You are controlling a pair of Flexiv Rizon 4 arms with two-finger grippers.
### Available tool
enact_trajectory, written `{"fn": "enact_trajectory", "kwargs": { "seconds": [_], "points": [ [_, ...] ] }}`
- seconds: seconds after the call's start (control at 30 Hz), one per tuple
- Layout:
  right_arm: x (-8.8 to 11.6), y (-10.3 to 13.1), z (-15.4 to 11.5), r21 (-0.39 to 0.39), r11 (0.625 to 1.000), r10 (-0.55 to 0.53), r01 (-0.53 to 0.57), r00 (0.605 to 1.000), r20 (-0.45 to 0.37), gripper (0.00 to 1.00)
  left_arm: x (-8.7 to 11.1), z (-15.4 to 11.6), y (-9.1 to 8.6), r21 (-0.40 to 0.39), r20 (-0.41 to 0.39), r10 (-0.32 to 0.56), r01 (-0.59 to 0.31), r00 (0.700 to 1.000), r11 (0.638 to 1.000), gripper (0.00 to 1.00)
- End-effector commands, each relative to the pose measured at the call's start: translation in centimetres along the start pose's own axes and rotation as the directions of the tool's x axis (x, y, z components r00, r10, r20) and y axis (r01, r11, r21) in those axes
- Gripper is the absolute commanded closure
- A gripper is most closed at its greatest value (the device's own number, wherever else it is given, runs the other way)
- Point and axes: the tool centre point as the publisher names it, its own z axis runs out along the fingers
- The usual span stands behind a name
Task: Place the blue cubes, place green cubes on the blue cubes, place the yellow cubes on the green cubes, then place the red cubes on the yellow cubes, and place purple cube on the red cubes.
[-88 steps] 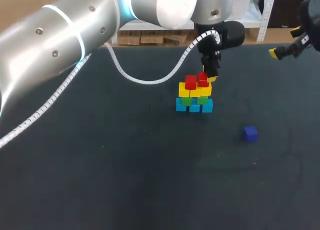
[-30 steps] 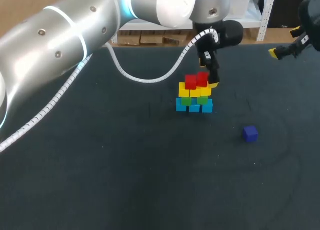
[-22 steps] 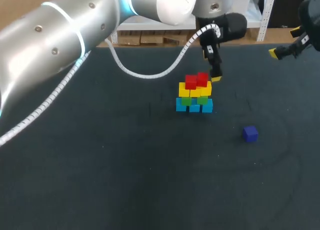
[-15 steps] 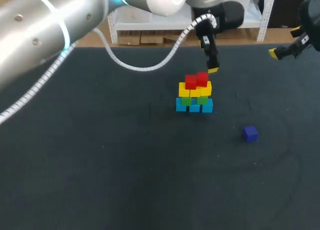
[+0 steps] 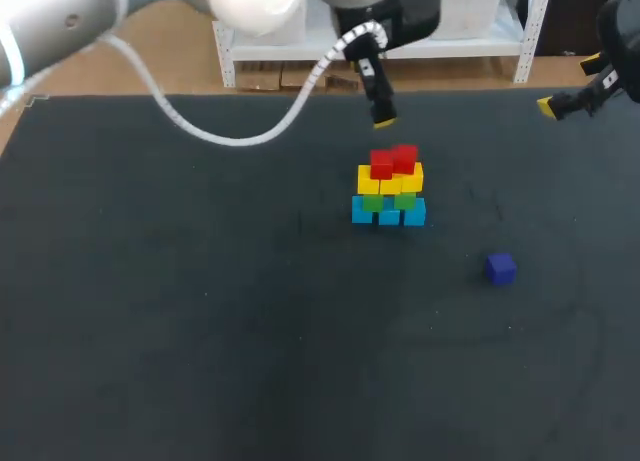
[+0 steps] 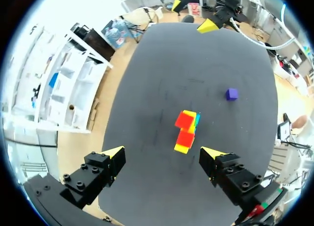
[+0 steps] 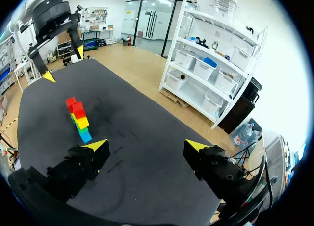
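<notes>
Head view: left gripper (image 5: 381, 114) empty above cube stack (image 5: 389, 191); purple cube (image 5: 500, 268) apart.

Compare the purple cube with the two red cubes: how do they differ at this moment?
The purple cube lies directly on the table, while the red cubes sit atop the yellow cubes, crowning the stack. The purple cube stands alone, apart from everything; the red cubes are a pair, side by side. Both are small cubes of about the same size.
</notes>
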Motion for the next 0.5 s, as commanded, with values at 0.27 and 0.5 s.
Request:
{"fn": "enact_trajectory", "kwargs": {
  "seconds": [0.27, 0.5],
  "points": [
    [0.0, 0.4, -0.2, 0.053, 0.999, 0.002, -0.002, 1.000, -0.003, 0.00, 5.9, -1.7, 0.2, -0.174, 0.094, -0.070, 0.086, 0.993, 0.981, 0.00],
    [0.0, 0.4, -0.2, 0.053, 0.999, 0.002, -0.002, 1.000, -0.003, 0.00, 7.9, -2.3, 0.3, -0.211, 0.115, -0.108, 0.131, 0.987, 0.969, 0.00]
  ]
}}
